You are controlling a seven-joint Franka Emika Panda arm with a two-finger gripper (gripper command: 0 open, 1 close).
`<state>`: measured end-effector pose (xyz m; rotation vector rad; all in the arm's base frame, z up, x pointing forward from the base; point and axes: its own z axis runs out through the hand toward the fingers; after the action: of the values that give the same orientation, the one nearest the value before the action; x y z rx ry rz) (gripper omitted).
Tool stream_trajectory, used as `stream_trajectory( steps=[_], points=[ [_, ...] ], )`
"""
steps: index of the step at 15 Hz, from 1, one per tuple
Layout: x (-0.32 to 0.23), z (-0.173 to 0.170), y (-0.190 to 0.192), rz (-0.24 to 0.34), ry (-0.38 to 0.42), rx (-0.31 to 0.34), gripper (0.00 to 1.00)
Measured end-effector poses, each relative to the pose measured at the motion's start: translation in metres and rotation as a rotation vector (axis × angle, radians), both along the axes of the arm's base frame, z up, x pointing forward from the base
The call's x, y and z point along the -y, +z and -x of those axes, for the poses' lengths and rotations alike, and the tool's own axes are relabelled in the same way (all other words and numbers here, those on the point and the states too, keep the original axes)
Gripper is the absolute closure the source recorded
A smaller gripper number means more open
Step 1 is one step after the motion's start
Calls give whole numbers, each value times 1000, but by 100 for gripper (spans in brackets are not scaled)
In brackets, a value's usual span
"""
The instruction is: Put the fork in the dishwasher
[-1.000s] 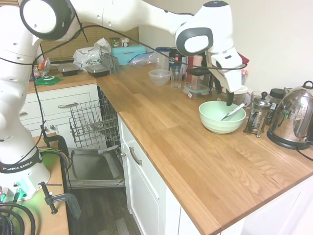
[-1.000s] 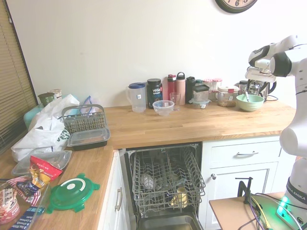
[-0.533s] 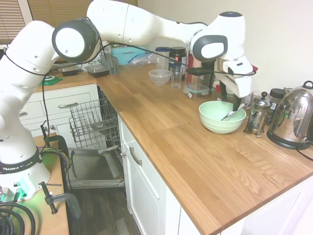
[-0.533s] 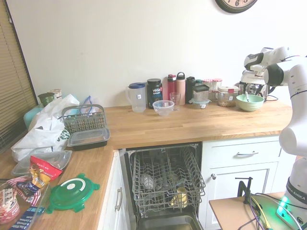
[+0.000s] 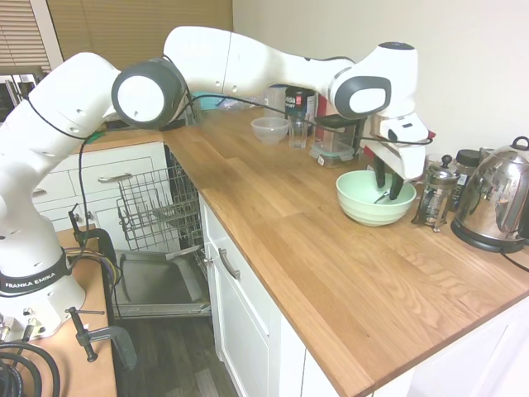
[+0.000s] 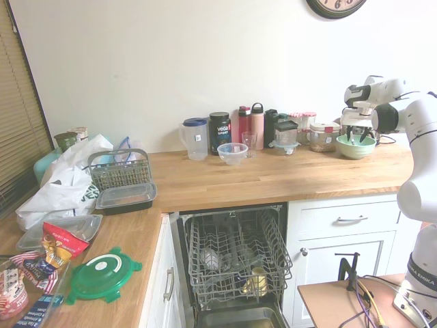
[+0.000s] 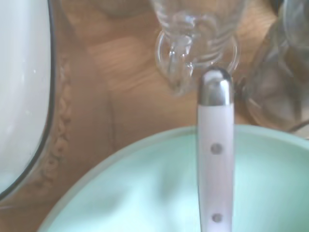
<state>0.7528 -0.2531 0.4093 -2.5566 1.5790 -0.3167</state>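
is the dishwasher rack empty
No, the second exterior view shows items sitting among the wires of the dishwasher rack, though it's hard to tell what they are.

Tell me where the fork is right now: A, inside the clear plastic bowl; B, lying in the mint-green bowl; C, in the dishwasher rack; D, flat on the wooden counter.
B: the fork leans inside the mint-green bowl, with the hand lowered around its handle.

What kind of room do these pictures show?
A home kitchen, most likely. An open dishwasher sits under a wooden worktop, beside white drawer cabinets, and a steel kettle stands on the worktop.
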Motion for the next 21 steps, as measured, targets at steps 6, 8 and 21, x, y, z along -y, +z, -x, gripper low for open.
stream_trajectory(
  steps=[6, 8, 21],
  points=[
    [-3, -10, -10, 15, -3, -22, 100],
    [-4, -13, -11, 17, -3, -18, 100],
    [5, 14, 96, -6, 16, 92, 100]
  ],
)
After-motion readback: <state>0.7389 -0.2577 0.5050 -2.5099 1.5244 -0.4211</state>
